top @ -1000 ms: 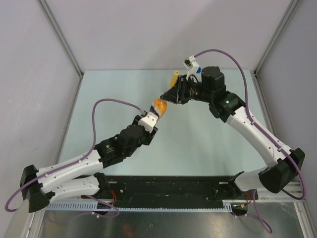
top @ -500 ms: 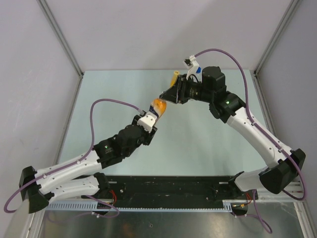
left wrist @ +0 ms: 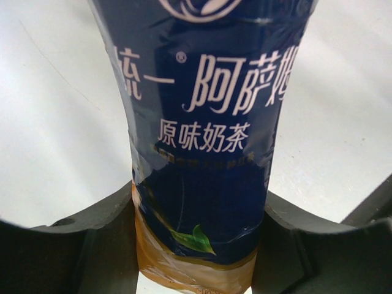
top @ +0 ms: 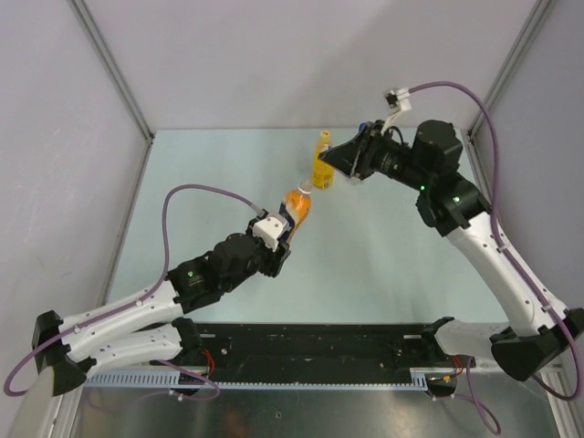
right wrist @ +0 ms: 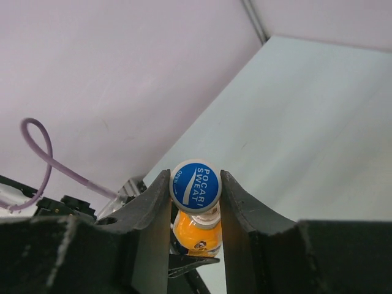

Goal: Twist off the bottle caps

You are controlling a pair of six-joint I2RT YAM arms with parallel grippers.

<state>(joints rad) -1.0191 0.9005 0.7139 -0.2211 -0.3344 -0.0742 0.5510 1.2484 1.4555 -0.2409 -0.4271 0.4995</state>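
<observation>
Gripped the orange bottle [left wrist: 202, 135] with the left gripper [left wrist: 199, 242], and gripped it hard: jaws closed in on both sides of the dark blue label, low on the body. Held it up off the table [top: 228, 164], tilted, neck aimed toward the right arm.

And over on the other side, pinched the blue cap [right wrist: 195, 185] in the right gripper [right wrist: 195, 202], one finger touching each side of the rim, nearly shut around it, printed top turned to the wrist camera. Carried it off the bottle, near the white neck but apart from it. Glimpsed that neck and the orange shoulder just past the cap in the right wrist view.

Left the yellow bottle [top: 322, 164] upright on the table, just beside the right gripper's fingers from overhead.
</observation>
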